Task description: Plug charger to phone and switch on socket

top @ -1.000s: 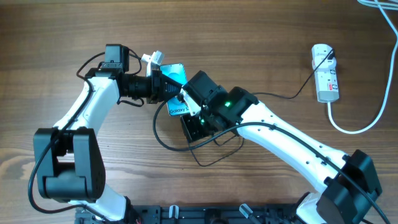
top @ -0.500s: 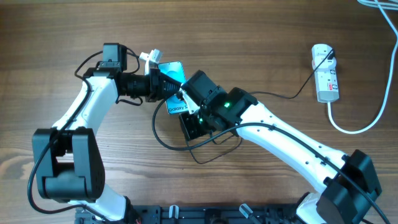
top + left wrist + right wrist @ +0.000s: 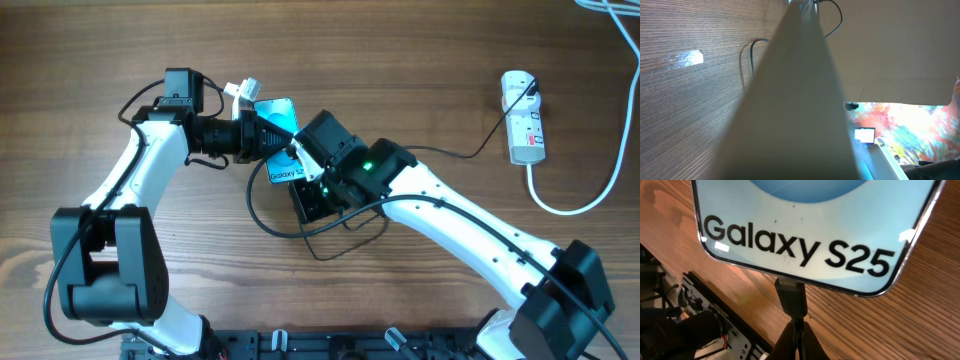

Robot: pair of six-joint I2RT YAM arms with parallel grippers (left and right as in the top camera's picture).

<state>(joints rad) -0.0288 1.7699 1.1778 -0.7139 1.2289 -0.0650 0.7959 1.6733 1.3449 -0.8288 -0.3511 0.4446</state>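
While my left pincer is clamping the phone, my right pincer is pinching the charger. Its tip is pressing against the phone's lettered end.

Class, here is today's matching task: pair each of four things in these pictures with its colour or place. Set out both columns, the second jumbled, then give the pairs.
Column one
1 phone
2 socket
3 charger
4 white cable

Column two
A white with red marks, lying far to the right in the overhead view
B dark tip against the phone's bottom edge
C teal screen reading Galaxy S25
D curves past the socket's right side

Pairs: 1-C, 2-A, 3-B, 4-D
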